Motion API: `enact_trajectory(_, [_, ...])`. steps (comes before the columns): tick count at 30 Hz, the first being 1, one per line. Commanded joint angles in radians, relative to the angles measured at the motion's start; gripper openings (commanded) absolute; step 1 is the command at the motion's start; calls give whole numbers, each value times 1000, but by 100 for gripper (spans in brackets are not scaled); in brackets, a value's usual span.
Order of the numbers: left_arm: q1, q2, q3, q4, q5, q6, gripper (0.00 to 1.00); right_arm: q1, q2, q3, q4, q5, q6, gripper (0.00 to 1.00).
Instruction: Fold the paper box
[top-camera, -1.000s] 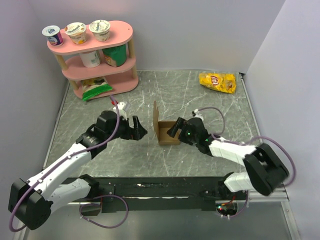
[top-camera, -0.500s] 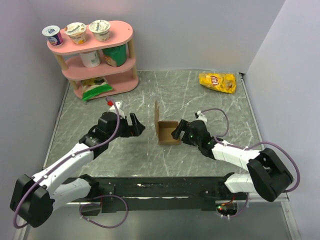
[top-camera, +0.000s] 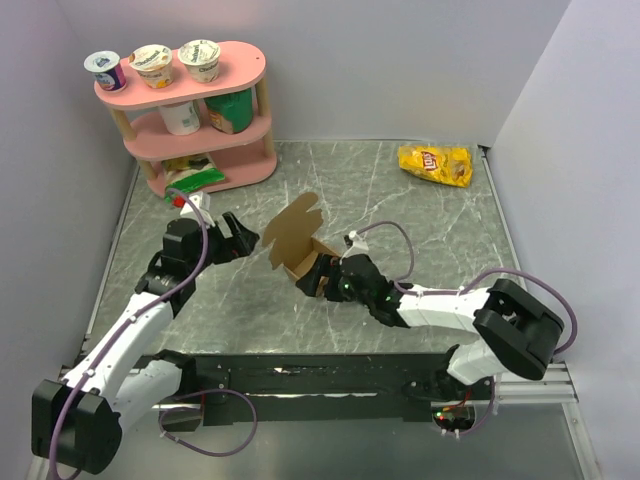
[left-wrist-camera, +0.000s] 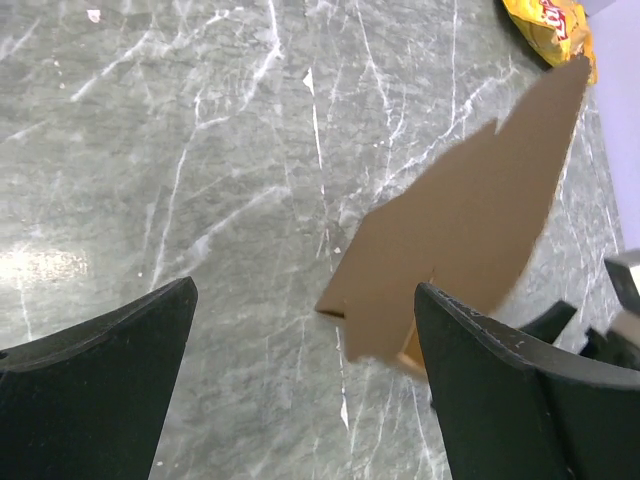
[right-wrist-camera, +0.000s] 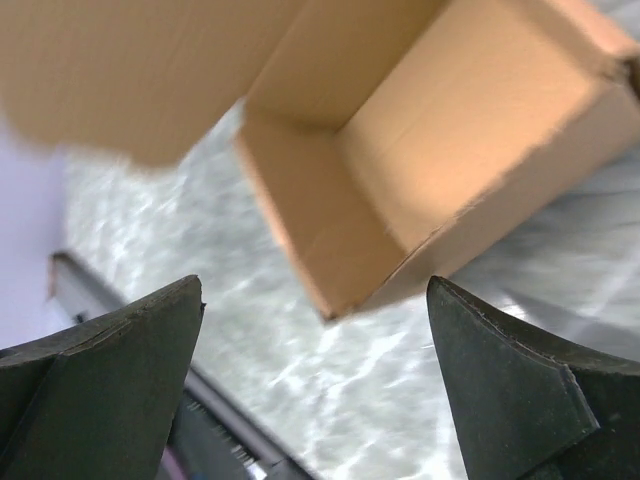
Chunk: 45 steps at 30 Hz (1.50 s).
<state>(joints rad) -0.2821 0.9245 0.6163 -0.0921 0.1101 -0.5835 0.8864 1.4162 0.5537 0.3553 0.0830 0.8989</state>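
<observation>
Box body formed, lid not yet closed

Nearest you, your right gripper (right-wrist-camera: 312, 300) has its fingers spread wide with nothing between them, right up at the open mouth of the paper box (top-camera: 292, 232); whether it touches the cardboard cannot be told. The box sits tipped near the middle of the table (top-camera: 420, 220), its walls up as a squarish tray, so that part looks done. Its big lid flap juts out toward your left arm, unfolded. Just beyond, your left gripper (left-wrist-camera: 305, 300) hangs near that flap, fingers equally wide, holding nothing. Left to do, by my reading: swing the lid over and tuck it in.
</observation>
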Motion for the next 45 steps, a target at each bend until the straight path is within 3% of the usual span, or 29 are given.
enact_trajectory(1, [41, -19, 45, 9, 30, 31, 96, 36, -61, 11, 109, 29, 29, 100])
enact_trajectory(4, [81, 2, 34, 57, 62, 25, 96, 16, -190, -11, 24, 82, -72, 100])
enact_trajectory(6, [106, 26, 10, 84, 106, 13, 96, -41, -274, -21, -16, 37, -204, 100])
enact_trajectory(8, [110, 33, -33, 172, 137, 1, 96, -208, -310, -28, -27, -173, -312, 100])
enact_trajectory(11, [109, 16, -102, 279, 206, -19, 96, -361, -329, -12, -53, -337, -491, 100])
enact_trajectory(14, [107, -15, -157, 333, 258, -35, 99, -429, -255, 73, -93, -521, -725, 100])
enact_trajectory(17, [92, -79, -225, 364, 270, -55, 99, -487, -133, 155, -41, -700, -819, 100])
enact_trajectory(21, [41, -163, -308, 413, 258, -49, 96, -584, 48, 250, 95, -926, -828, 100])
enact_trajectory(28, [-5, -213, -362, 420, 273, 24, 91, -603, 279, 452, 96, -1098, -890, 100])
enact_trajectory(33, [-35, -140, -382, 486, 264, 43, 90, -600, 380, 488, 253, -1128, -864, 100])
enact_trajectory(40, [-193, 20, -287, 546, 142, 96, 86, -573, 457, 546, 277, -1169, -851, 99])
enact_trajectory(45, [-241, 73, -260, 568, 44, 108, 78, -544, 477, 574, 237, -1168, -877, 95])
